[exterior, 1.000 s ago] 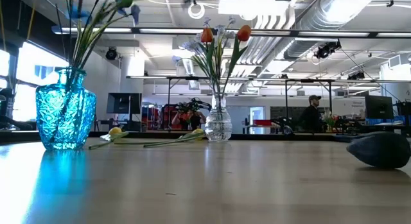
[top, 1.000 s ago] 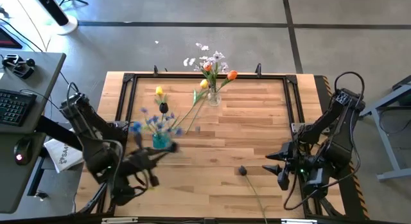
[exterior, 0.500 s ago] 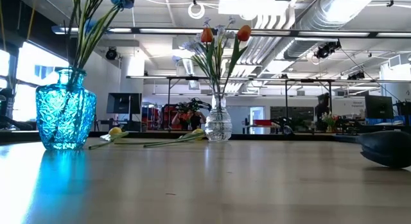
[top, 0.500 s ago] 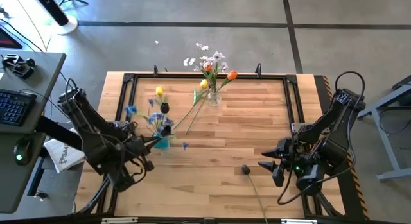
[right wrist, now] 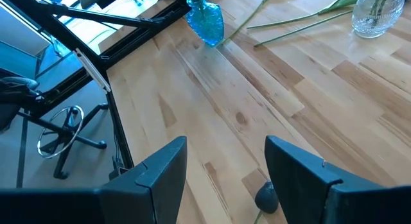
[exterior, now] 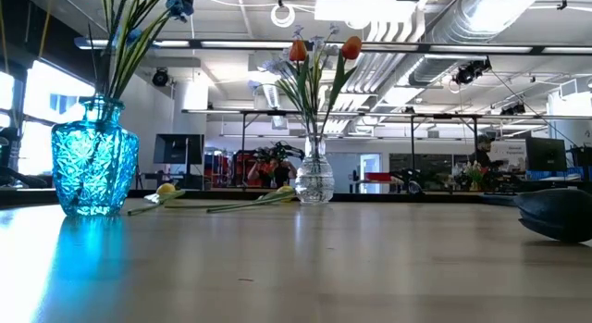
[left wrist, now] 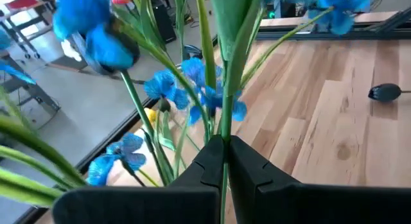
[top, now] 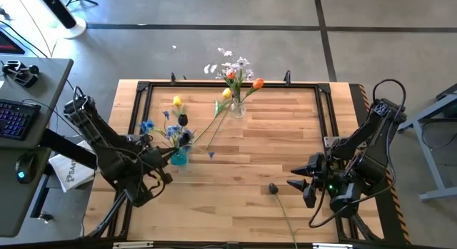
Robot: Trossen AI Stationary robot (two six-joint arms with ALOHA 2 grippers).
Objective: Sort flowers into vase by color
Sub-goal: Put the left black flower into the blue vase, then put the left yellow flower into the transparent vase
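A blue glass vase (top: 179,159) (exterior: 92,166) stands near the table's left side with blue-blossom stems rising from it. My left gripper (top: 170,155) (left wrist: 225,150) is right beside it, shut on one stem. A clear vase (top: 237,108) (exterior: 314,180) near the far edge holds orange-red tulips and white-lilac sprigs. Two yellow tulips (top: 177,101) (top: 227,94) lie flat on the table between the vases. A dark purple tulip (top: 273,188) (right wrist: 266,197) lies near the near edge. My right gripper (top: 296,186) (right wrist: 225,160) hovers open just right of its head. My left gripper pinches a green stem (left wrist: 225,131) of another dark purple tulip between its two fingers, coming at it from the table's left side, across the stem. The stem rises upright past the fingertips among the blue stems. The gripper hides its lower end and the vase mouth.
A black frame rail (top: 228,83) edges the table. The long stems of the lying yellow tulips (top: 214,124) stretch across the wood between the two vases. The middle and right of the tabletop (top: 285,142) are bare wood. A desk with a keyboard (top: 14,120) stands left of the table.
My left gripper has moved from near the table's near edge toward the far edge and up to the blue vase. The blue-blossom stems have swung with it, their heads shifting above the vase. My right gripper has shifted slightly toward the table's left.
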